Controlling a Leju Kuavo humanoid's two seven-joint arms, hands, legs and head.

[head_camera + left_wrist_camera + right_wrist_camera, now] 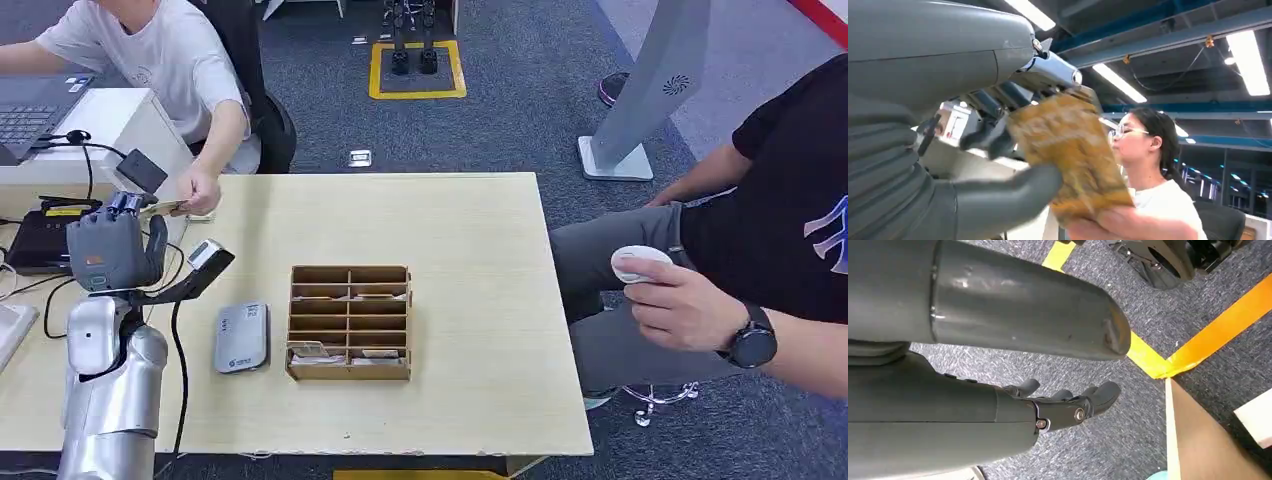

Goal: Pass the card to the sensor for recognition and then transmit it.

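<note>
Head view, far-left corner of the desk (470,300): card (163,208), yellowish, thin, tilted up on edge in the air above the desk edge; one end pinched in the left robot hand (112,245), the other end touched by a person's hand (198,190) reaching in from a white sleeve; left wrist view shows the same card (1073,155) close up, mottled gold, clamped between the thick grey thumb and the darker fingers (993,140), with the person's fingertips under its lower edge. Left arm: silver, raised from below, forearm near upright, hand turned back-outward toward the camera, fingers curled over the card. Right robot hand (1068,402): right wrist view, hanging over grey carpet with yellow floor tape, fingers loosely bent and apart, holding nothing. Left wrist camera: small camera head on a black bracket, just beside the left hand. Card reader (241,337): grey, flat on the desk, left of the divider. Wooden divider box (349,322): compartments in a grid, several cards in the nearest rows. Second person, seated at right: hand holding a white round device (640,263).
</note>
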